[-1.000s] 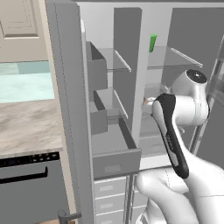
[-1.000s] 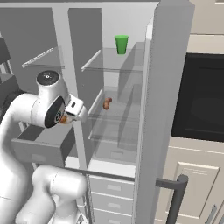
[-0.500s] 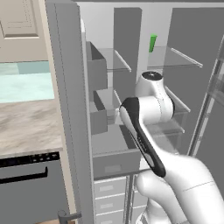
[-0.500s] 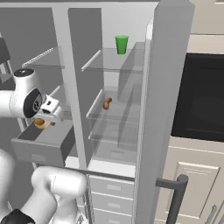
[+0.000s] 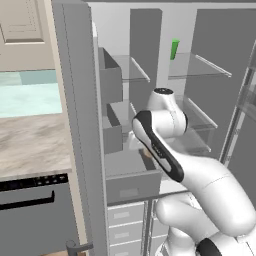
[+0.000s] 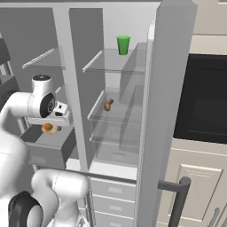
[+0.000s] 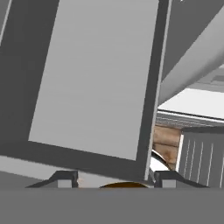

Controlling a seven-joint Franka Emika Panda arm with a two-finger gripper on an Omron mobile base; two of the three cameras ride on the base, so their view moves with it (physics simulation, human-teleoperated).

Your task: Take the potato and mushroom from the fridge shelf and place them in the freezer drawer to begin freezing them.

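The gripper point(image 6: 49, 126) is hanging over the open freezer drawer point(image 6: 44, 153), above its rear part, with the potato point(image 6: 48, 128) sitting between its jaws as a tan-brown lump just below the hand. In the hand view only a thin brown sliver of the potato point(image 7: 118, 185) is peeking out between the fingertips point(image 7: 65, 178), so the contact itself is hard to make out; the jaws are standing partly apart, about the width of the lump. In the left base view the arm's own links are covering the hand. The mushroom point(image 6: 108, 104) is lying on the fridge shelf point(image 6: 95, 116), near its left edge, small and brownish. A green cup point(image 6: 123, 45) is standing on the shelf above.
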